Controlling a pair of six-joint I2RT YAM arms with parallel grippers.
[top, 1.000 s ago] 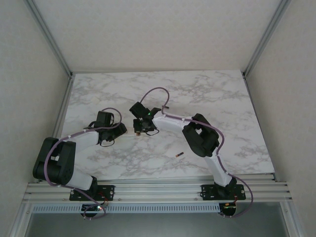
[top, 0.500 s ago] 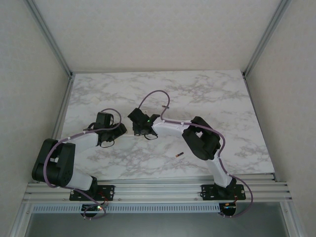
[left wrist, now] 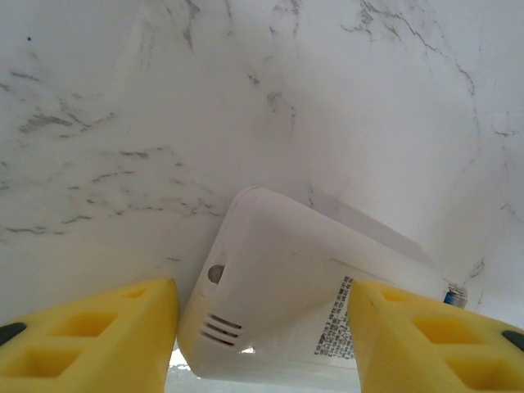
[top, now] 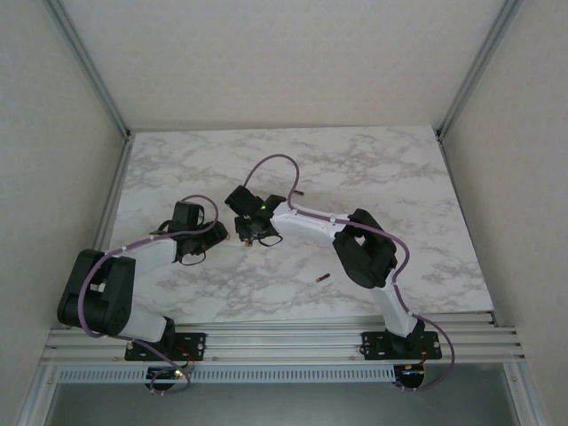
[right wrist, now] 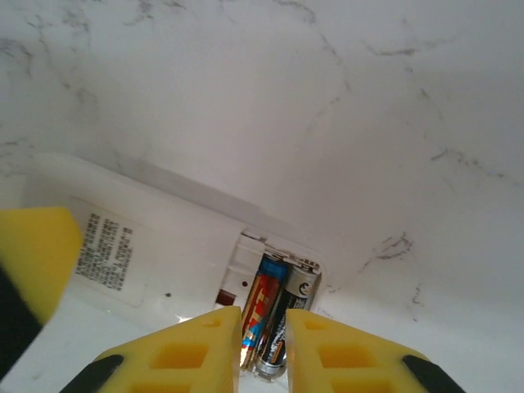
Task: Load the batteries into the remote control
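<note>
The batteries [right wrist: 274, 307], two of them, are lying side by side in the open compartment on the back of the white remote control [right wrist: 164, 237], low in the middle of the right wrist view; one is showing a red and blue wrapper, the other is dark with a silvery end. The right gripper [right wrist: 264, 315] is hovering right over them at the bottom edge of that frame, its yellow fingers [right wrist: 196, 344] standing a little apart with the near ends of the cells showing in the narrow gap; whether the pads are touching them is not clear. A third battery [top: 322, 279] is lying alone on the marble table [top: 399, 177], lower right of centre in the overhead view, well apart from both arms.

The left gripper [left wrist: 262, 291] is clamping the rounded end of the remote control [left wrist: 278, 303] at the bottom of its own wrist view, one yellow finger [left wrist: 98, 327] sitting against each side; the remote is lying label side up, running toward the right edge of that frame. In the overhead view both grippers are meeting left of centre, just beside each other.
</note>
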